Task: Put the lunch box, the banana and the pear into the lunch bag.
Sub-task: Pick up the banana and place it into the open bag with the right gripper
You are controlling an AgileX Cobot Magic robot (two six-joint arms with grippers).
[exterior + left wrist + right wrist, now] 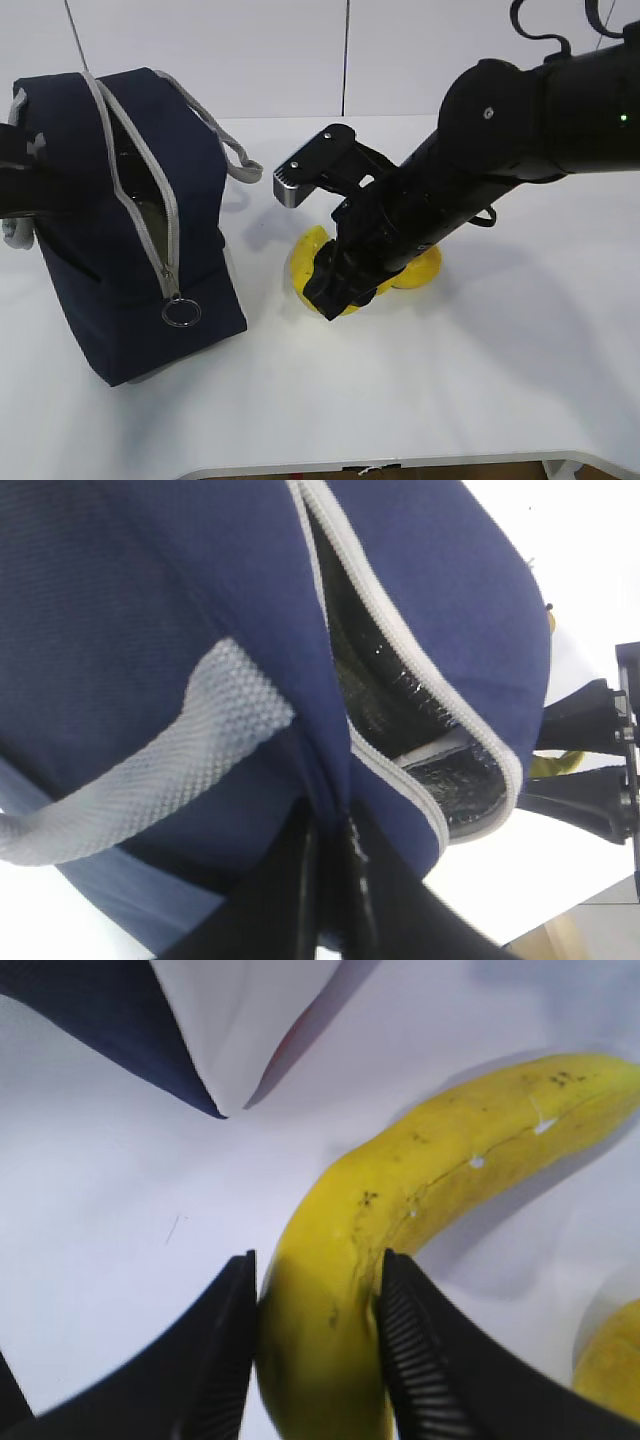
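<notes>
Holding the banana (pixel 400 1220) around its middle, my right claw (pixel 315 1350) has its two black fingers (pixel 215 1360) pressed on both sides of the fruit, open only as wide as the banana is thick. In the right wrist view the banana runs from the bottom middle of the frame up and curves off to the upper right. It lies flat on the white table (pixel 450 390), and in the outside view it shows as a yellow curve (pixel 305 270) under my arm in the middle of the frame. The pear (pixel 425 268) sits just beside it, to the right, mostly hidden by my arm.

My left claw (pixel 330 880) is at the bottom of the left wrist view, pinched shut on the blue cloth of the lunch bag (pixel 110 230). The bag stands at the left of the outside view, leaning a bit, with its grey zipper (pixel 150 200) open and a ring hanging at the lower end. I can see dark shiny lining inside.

The table is plain white. Behind it is a pale wall.
</notes>
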